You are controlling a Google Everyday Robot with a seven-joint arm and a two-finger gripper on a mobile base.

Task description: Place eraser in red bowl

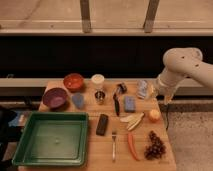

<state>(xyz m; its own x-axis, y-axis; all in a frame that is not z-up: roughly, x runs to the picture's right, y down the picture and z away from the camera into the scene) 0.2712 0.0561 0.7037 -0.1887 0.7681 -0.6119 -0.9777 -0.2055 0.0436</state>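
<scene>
On wooden table: flat black eraser | glossy round red bowl | gripper over right edge, grip unreadable

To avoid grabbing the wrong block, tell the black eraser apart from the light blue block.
The eraser is black; the light blue block is pale blue. The eraser is longer and narrower; the block is shorter and wider. The eraser lies beside the green tray; the block farther back and right. Both lie flat on the table. The claw hangs by the table's right edge, touching neither.
</scene>
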